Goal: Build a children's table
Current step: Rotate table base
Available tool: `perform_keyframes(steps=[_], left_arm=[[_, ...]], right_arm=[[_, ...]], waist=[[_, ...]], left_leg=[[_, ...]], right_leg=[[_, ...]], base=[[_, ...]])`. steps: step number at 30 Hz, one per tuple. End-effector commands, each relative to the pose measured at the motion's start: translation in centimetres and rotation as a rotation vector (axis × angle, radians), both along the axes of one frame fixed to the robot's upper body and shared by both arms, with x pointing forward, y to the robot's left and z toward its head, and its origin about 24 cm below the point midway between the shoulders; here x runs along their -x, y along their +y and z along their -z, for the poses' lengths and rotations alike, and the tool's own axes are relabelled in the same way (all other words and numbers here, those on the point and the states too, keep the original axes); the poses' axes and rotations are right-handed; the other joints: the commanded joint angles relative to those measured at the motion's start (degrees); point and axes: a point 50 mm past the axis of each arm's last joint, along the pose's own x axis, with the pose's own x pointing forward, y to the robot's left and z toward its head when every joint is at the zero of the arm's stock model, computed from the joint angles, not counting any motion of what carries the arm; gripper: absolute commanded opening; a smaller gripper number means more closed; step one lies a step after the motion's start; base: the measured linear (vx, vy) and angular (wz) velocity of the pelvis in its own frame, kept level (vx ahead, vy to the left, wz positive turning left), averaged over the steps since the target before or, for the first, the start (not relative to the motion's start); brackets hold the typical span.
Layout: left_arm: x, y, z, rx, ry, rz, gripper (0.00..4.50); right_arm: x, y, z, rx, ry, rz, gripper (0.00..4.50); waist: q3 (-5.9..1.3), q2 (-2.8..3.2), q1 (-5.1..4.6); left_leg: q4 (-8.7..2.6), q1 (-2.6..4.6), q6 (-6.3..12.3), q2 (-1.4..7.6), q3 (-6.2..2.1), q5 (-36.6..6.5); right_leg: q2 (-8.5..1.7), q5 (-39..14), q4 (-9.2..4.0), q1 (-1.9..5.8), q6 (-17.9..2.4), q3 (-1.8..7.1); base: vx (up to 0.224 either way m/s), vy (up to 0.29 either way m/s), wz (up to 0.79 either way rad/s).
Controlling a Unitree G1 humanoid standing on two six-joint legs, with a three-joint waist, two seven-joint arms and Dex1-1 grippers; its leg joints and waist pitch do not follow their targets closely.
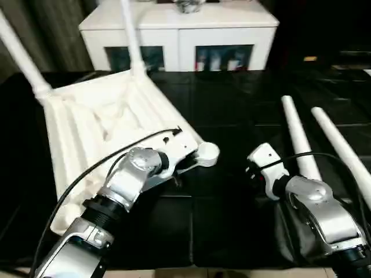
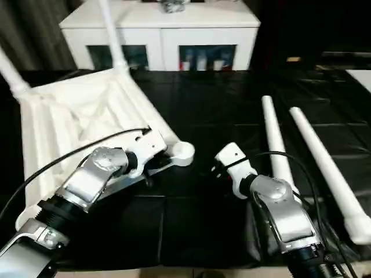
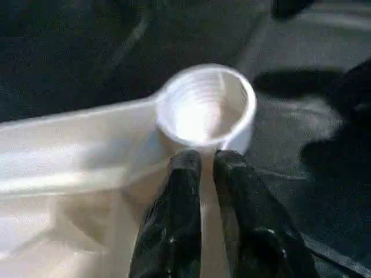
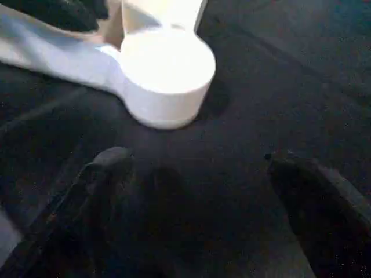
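Observation:
The children's table top point(image 1: 98, 127) lies upside down on the black work table, ribbed underside up. Two white legs point(image 1: 23, 55) point(image 1: 130, 35) stand in its far corner sockets. Its near right corner socket point(image 1: 206, 153) is empty. My left gripper point(image 3: 207, 165) has its fingers nearly together, pinched on the thin rim just left of that socket point(image 3: 206, 104). My right gripper point(image 4: 203, 168) stands wide open a little to the right of the same socket point(image 4: 165, 75), low over the cloth, with nothing between its fingers. Two loose legs point(image 1: 298, 136) point(image 1: 342, 150) lie at the right.
A white cabinet point(image 1: 179, 35) with glass doors stands behind the work table. The black cloth point(image 1: 232, 104) stretches between the table top and the loose legs. A black cable point(image 1: 87, 174) runs along my left forearm.

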Motion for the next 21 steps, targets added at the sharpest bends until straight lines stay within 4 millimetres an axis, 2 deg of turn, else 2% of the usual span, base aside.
perform_keyframes(steps=[1, 3, 4, 5, 6, 7, 9, 10, 11, 13, 15, 16, 17, 18, 19, 20, 21], left_arm=[[-0.1, 0.3, -1.1, 0.027, -0.037, 0.02, 1.03], [0.0, 0.3, -1.8, 0.096, -0.054, 0.006, 1.13], [-0.1, 0.4, -2.6, 0.196, -0.09, -0.026, 1.25], [-0.4, 0.8, -3.5, 0.333, -0.082, -0.125, 1.25], [-0.7, 1.5, -3.9, 0.442, -0.068, -0.248, 1.36], [-1.0, 2.8, -4.2, 0.561, -0.082, -0.422, 1.36], [-0.9, 3.4, -4.5, 0.579, -0.148, -0.477, 1.36], [-0.8, 3.7, -4.5, 0.583, -0.173, -0.513, 1.36], [-0.4, 4.6, -4.2, 0.587, -0.203, -0.627, 1.36], [0.1, 5.3, -3.5, 0.548, -0.21, -0.699, 1.36], [0.5, 5.3, -3.3, 0.486, -0.26, -0.716, 1.36], [0.6, 5.0, -3.3, 0.438, -0.287, -0.722, 1.36], [0.6, 5.0, -3.3, 0.438, -0.287, -0.722, 1.36], [0.7, 4.8, -3.4, 0.424, -0.302, -0.722, 1.36], [0.7, 4.4, -3.4, 0.417, -0.297, -0.739, 1.36], [0.7, 4.4, -3.4, 0.417, -0.297, -0.739, 1.36], [0.7, 4.3, -3.5, 0.417, -0.303, -0.753, 1.36]], right_arm=[[-0.1, -0.3, -0.8, -0.025, -0.023, 0.04, 4.12], [-0.2, -0.4, -1.2, -0.047, -0.038, 0.079, 4.12], [-0.3, -0.5, -1.6, -0.073, -0.059, 0.122, 4.12], [-0.5, -0.8, -2.2, -0.088, -0.088, 0.182, 4.12], [-0.8, -1.0, -2.8, -0.113, -0.11, 0.267, 4.12], [-1.0, -1.4, -3.6, -0.15, -0.143, 0.386, 4.12], [-0.9, -1.5, -4.0, -0.171, -0.166, 0.423, 4.12], [-0.8, -1.4, -4.3, -0.178, -0.183, 0.439, 4.12], [-0.5, -1.3, -4.7, -0.195, -0.21, 0.473, 4.12], [-0.1, -1.2, -4.8, -0.22, -0.229, 0.53, 4.12], [0.1, -1.2, -4.3, -0.235, -0.211, 0.588, 4.12], [0.2, -1.2, -3.6, -0.207, -0.179, 0.613, 4.12], [0.2, -1.2, -3.6, -0.207, -0.179, 0.613, 4.12], [0.2, -1.1, -3.4, -0.197, -0.165, 0.618, 4.12], [0.2, -0.7, -3.2, -0.192, -0.141, 0.637, 4.12], [0.2, -0.7, -3.2, -0.192, -0.141, 0.637, 4.12], [0.2, -0.4, -3.4, -0.192, -0.138, 0.625, 4.12]], waist=[[-3.91, -0.55, 0.82], [-3.89, -0.44, 1.33], [-3.79, 0.42, 1.69], [-3.95, 0.08, 1.83], [-3.94, 0.01, 2.03], [-3.81, 0.37, 2.03], [-3.8, 0.56, 2.25], [-3.75, 0.53, 2.21], [-3.65, 0.8, 2.07], [-3.55, 0.59, 1.92], [-3.55, 0.94, 1.32], [-3.52, 0.92, 0.69], [-3.4, 1.95, 0.22], [-3.39, 2.52, 0.16], [-3.46, 2.87, 0.11], [-3.3, 2.48, 0.12], [-3.13, 2.12, 0.27]], left_leg=[[-4.36, 0.52, 3.96, 2.56, -0.85, -15.7], [-4.43, 0.85, 3.36, 2.67, -0.74, -15.7], [-4.58, 0.8, 2.72, 2.76, -0.81, -15.7], [-4.55, 0.92, 2.24, 2.81, -0.7, -15.8], [-4.47, 0.9, 2.16, 2.78, -0.7, -15.5], [-4.59, 1.05, 1.67, 2.72, -0.62, -16.8], [-4.66, 0.84, 1.71, 2.53, -0.8, -16.9], [-4.76, 0.81, 1.76, 2.41, -0.81, -17.3], [-4.83, 0.77, 1.27, 2.5, -0.83, -17.6], [-4.89, 0.61, 1.3, 2.29, -0.75, -17.4], [-5.52, 1.19, -0.9, 3.2, -1.7, -19.0], [-6.07, 1.94, -1.89, 4.1, -2.53, -22.0], [-7.93, 3.14, -1.3, 7.57, -4.75, -23.5], [-9.09, 3.39, -0.91, 9.91, -5.95, -23.7], [-10.74, 3.59, 0.17, 13.34, -7.48, -22.0], [-11.24, 3.39, 2.72, 14.02, -7.24, -20.5], [-11.31, 3.25, 4.37, 13.77, -6.79, -20.8]], right_leg=[[-2.76, -15.3, -3.86, 2.86, -13.2, 2.05], [-2.68, -15.1, -3.75, 2.76, -13.4, 2.16], [-2.66, -14.3, -3.67, 2.82, -13.5, 2.15], [-2.56, -12.8, -3.4, 2.9, -14.1, 2.16], [-2.6, -12.1, -3.28, 2.83, -14.5, 2.16], [-2.28, -12.4, -3.47, 2.69, -15.0, 2.07], [-2.3, -13.9, -3.53, 2.92, -13.8, 2.0], [-2.23, -15.8, -3.78, 2.88, -12.0, 1.93], [-2.24, -17.0, -3.77, 2.91, -10.8, 2.03], [-2.18, -19.1, -4.27, 2.74, -9.0, 1.98], [-0.47, -19.1, -4.43, 2.27, -7.1, 1.18], [0.64, -17.4, -4.59, 2.08, -6.7, 0.25], [1.31, -13.1, -3.26, 1.56, -7.6, -0.6], [1.01, -10.6, -1.61, 1.47, -8.0, -0.79], [0.59, -6.8, 2.22, 0.67, -8.0, -0.9], [0.23, -5.7, 4.33, 0.1, -8.1, -0.84], [-0.1, -5.6, 4.71, 0.0, -8.7, -0.58]], base=[[0.0, 0.0, 0.0], [0.0, 0.0, 0.0], [0.0, 0.0, 0.0], [0.0, 0.0, 0.0], [0.0, 0.0, 0.0], [0.0, 0.0, 0.0], [0.0, 0.0, 0.0], [0.0, 0.0, 0.0], [0.0, 0.0, 0.0], [0.0, 0.0, 0.0], [0.0, 0.0, 0.0], [0.0, 0.0, 0.0], [0.0, 0.0, 0.0], [-0.013, -0.077, 0.11], [-0.013, -0.077, 0.11], [-0.009, -0.122, 0.1], [-0.01, -0.176, 0.04]])
